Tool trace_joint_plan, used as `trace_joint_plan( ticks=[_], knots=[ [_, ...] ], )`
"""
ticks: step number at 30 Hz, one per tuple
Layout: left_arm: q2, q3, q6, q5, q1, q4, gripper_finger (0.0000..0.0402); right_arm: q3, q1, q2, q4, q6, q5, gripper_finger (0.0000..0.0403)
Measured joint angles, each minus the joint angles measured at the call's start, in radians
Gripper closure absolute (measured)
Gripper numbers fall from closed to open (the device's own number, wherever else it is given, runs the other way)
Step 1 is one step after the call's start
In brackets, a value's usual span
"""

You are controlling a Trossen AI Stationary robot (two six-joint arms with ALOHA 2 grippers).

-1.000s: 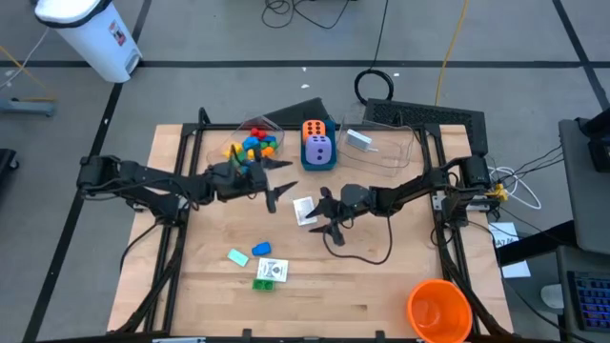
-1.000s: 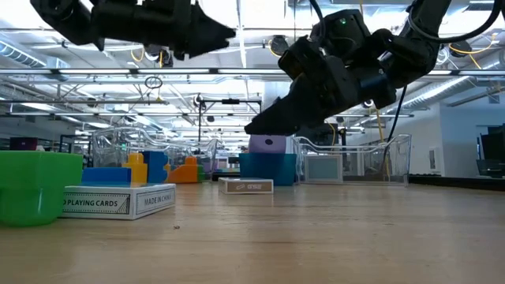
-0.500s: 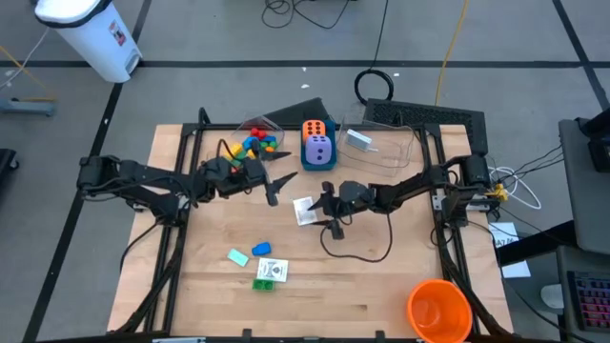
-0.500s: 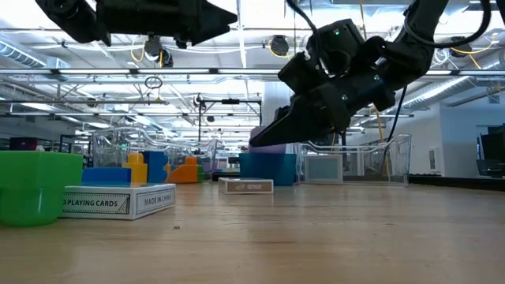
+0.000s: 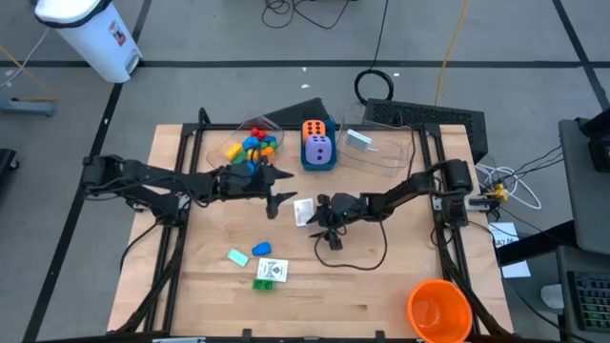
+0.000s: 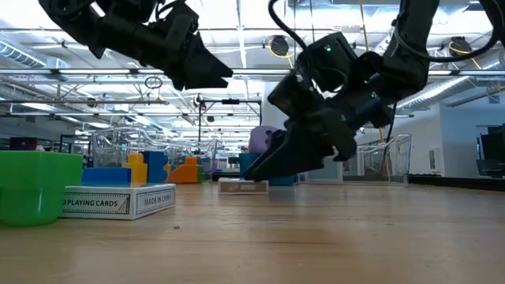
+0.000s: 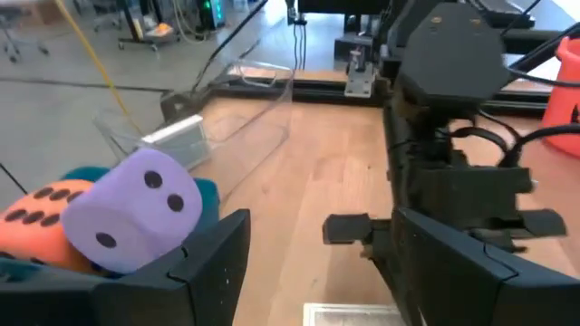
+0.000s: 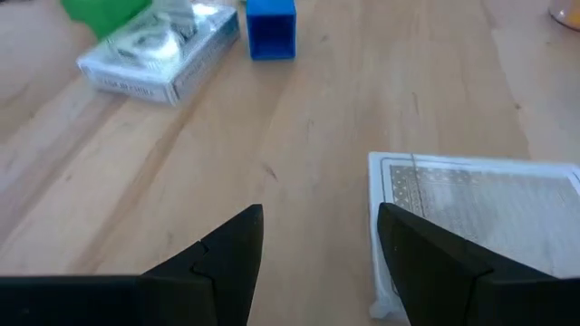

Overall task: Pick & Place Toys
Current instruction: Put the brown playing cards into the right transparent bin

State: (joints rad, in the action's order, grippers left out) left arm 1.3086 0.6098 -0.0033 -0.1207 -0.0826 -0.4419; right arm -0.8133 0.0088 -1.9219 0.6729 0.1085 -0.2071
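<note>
While the right gripper (image 5: 315, 217) hangs low over the middle of the wooden surface (image 5: 381, 286) with its fingers spread and nothing between them, a white card deck (image 5: 303, 211) lies flat just beside its fingertips. At centre-left of the high view the left gripper (image 5: 284, 187) is also wide open and empty, above the surface. Near the upper centre stand the orange die (image 5: 315, 130) and the purple die (image 5: 319, 149), and the blue brick (image 5: 260, 249) lies at lower left.
</note>
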Motion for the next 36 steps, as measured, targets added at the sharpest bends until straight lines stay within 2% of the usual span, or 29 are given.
trace_joint_plan(
  ticks=[7,15,22,29,36],
  knots=[
    [0.036,0.000,-0.010,0.000,0.002,-0.002,0.0128,-0.017,0.013,-0.052,-0.001,-0.076,0.025,0.0193],
    [0.057,0.000,-0.020,0.000,0.006,-0.008,0.0128,-0.017,0.049,-0.052,-0.187,-0.102,0.046,0.0193],
    [0.058,0.000,-0.029,0.000,0.005,-0.002,0.0128,-0.017,0.104,-0.052,-0.290,-0.104,0.136,0.0193],
    [0.058,0.000,-0.037,0.000,0.005,0.002,0.0128,0.036,0.141,-0.049,-0.261,-0.153,0.208,0.0193],
    [0.058,0.000,-0.051,-0.001,0.005,0.012,0.0128,0.100,0.145,-0.047,-0.176,-0.207,0.211,0.0193]
  ],
)
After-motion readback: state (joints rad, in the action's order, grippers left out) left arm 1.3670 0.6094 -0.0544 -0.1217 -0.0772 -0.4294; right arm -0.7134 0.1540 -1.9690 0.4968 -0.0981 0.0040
